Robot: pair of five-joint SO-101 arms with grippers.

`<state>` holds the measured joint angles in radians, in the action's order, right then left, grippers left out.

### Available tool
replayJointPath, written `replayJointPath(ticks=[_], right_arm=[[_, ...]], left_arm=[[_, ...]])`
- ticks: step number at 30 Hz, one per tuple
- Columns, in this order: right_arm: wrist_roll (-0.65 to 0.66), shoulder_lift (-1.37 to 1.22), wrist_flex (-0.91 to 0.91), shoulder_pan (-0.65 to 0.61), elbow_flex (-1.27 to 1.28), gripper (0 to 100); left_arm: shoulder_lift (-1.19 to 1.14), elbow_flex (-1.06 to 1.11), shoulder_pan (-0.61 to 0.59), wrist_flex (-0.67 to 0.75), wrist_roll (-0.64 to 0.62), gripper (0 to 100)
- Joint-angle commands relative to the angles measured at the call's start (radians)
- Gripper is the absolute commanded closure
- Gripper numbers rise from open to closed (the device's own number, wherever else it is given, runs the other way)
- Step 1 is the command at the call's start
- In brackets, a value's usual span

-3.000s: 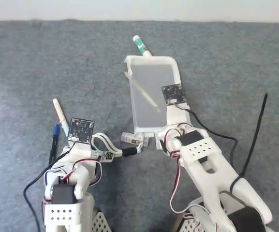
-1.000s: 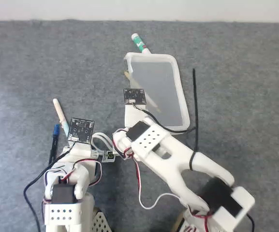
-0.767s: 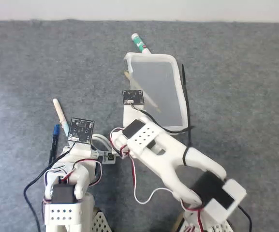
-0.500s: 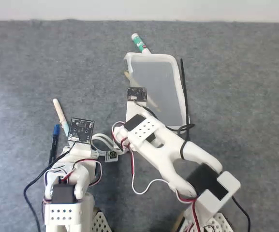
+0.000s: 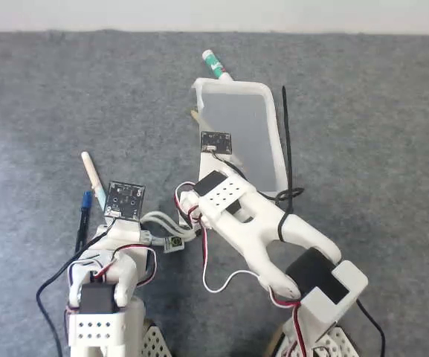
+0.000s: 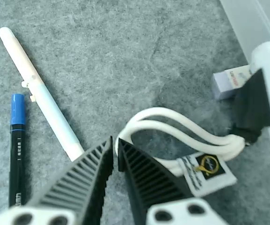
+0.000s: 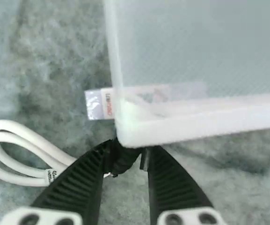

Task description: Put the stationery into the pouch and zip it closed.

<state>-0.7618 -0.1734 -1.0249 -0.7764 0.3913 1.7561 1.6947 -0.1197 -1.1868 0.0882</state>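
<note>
High view — right hand (image 7: 125,159), pinching the zip pull at the pouch (image 5: 245,126) corner, has swung leftward.

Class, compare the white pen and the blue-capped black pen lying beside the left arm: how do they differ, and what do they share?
The white pen has a pale, thicker barrel; the blue-capped black pen is dark and slimmer. The white pen lies farther out from the left arm's base than the black pen. Both lie flat on the grey carpet, outside the pouch.
</note>
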Motion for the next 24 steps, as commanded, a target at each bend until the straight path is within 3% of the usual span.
replayJointPath(ticks=[1, 8, 16, 24], right_arm=[[0.046, 0.004, -0.091, 0.025, -0.052, 99.3], [0.167, 0.004, -0.269, 0.071, -0.164, 99.2], [0.396, 0.004, -0.364, 0.143, -0.230, 99.2], [0.385, 0.008, -0.364, 0.074, -0.250, 98.8]], left_arm=[[0.011, -0.005, -0.002, -0.006, 0.005, 99], [0.011, -0.005, -0.002, -0.006, 0.005, 99], [0.011, -0.005, -0.002, -0.006, 0.005, 99], [0.011, -0.005, -0.002, -0.006, 0.005, 99]])
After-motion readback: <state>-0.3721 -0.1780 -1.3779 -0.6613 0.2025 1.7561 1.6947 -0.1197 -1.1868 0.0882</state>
